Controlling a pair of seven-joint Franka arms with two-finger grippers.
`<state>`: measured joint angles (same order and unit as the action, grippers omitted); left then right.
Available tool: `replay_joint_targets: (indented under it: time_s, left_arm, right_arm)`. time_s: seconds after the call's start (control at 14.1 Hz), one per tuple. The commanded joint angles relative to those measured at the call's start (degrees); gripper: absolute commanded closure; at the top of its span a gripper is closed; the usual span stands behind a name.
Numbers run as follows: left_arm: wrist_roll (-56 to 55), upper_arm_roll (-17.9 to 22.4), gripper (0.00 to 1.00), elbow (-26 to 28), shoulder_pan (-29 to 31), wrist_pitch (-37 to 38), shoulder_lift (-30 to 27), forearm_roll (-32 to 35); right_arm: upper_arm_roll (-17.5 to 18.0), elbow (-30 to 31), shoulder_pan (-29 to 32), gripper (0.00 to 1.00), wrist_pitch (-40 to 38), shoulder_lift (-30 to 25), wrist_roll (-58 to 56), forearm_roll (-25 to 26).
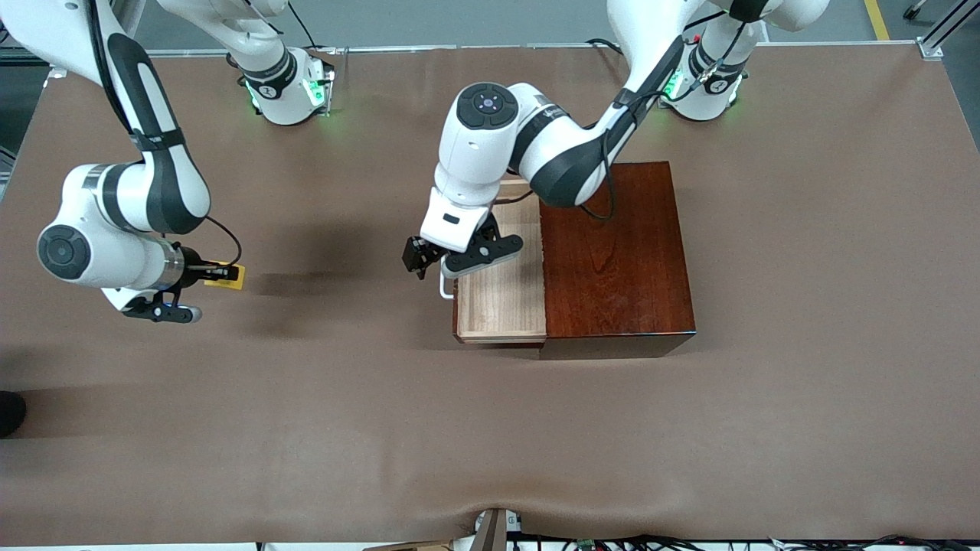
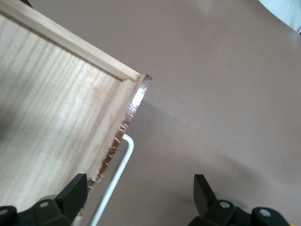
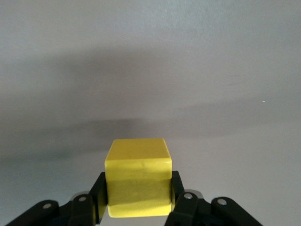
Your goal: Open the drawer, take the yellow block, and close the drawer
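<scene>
The drawer stands pulled out of the dark reddish-brown box, and the part of its pale-wood tray that shows is bare. My left gripper is open over the drawer's white handle. In the left wrist view the handle lies between the spread fingers, close to the one on the tray side, untouched. My right gripper is shut on the yellow block and holds it over the table toward the right arm's end. The right wrist view shows the block clamped between the fingers.
The brown table mat covers the whole table. The wooden box stands near the middle, toward the left arm's base. A dark object shows at the table's edge at the right arm's end, and cables run along the edge nearest the front camera.
</scene>
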<state>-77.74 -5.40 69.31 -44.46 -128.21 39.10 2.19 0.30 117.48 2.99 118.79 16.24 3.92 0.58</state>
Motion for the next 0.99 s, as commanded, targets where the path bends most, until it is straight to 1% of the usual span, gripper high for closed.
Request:
replay_joint_targets:
  time_s: [0.0, 0.07, 0.21, 0.43, 0.5, 0.57, 0.78, 0.92]
  left_arm:
    - [-5.39, 1.88, 0.00, -1.72, -2.81, -4.14, 0.97, -0.43]
    - [-8.63, 2.66, 0.00, -1.72, -4.04, -5.46, 2.02, -0.34]
    - [-13.92, 5.82, 0.00, -1.72, -7.64, -5.82, 2.64, -0.34]
    - [-22.25, 8.55, 0.00, -1.72, -11.78, -7.49, 5.10, -0.25]
    - [-25.42, 11.17, 0.00, -1.72, -13.79, -7.50, 5.54, -0.34]
    - [-27.19, 13.28, 0.00, -1.63, -15.99, -7.50, 6.24, -0.34]
    - [-29.30, 17.25, 0.00, -1.55, -19.95, -7.50, 8.27, -0.25]
    - [-32.20, 17.61, 0.00, -1.55, -20.49, -7.41, 8.62, -0.17]
  right_arm:
    - [1.02, 7.83, 3.51, 1.00, 8.09, -2.97, -4.43, 1.09]
    - [1.02, 9.24, 4.12, 1.00, 10.73, -2.70, -5.14, 1.09]
    - [1.02, 9.87, 4.22, 1.00, 11.81, -2.44, -5.32, 1.27]
    - [1.02, 10.83, 6.15, 1.00, 14.88, -0.95, -6.03, 2.59]
    - [1.02, 11.36, 6.15, 1.00, 16.28, -0.68, -6.03, 2.67]
    - [1.02, 11.54, 6.15, 1.00, 16.56, -0.42, -6.03, 2.67]
    - [1.02, 11.54, 6.50, 1.00, 18.05, 1.34, -6.03, 2.67]
    - [1.02, 11.54, 6.77, 1.00, 18.23, 1.69, -6.03, 2.67]
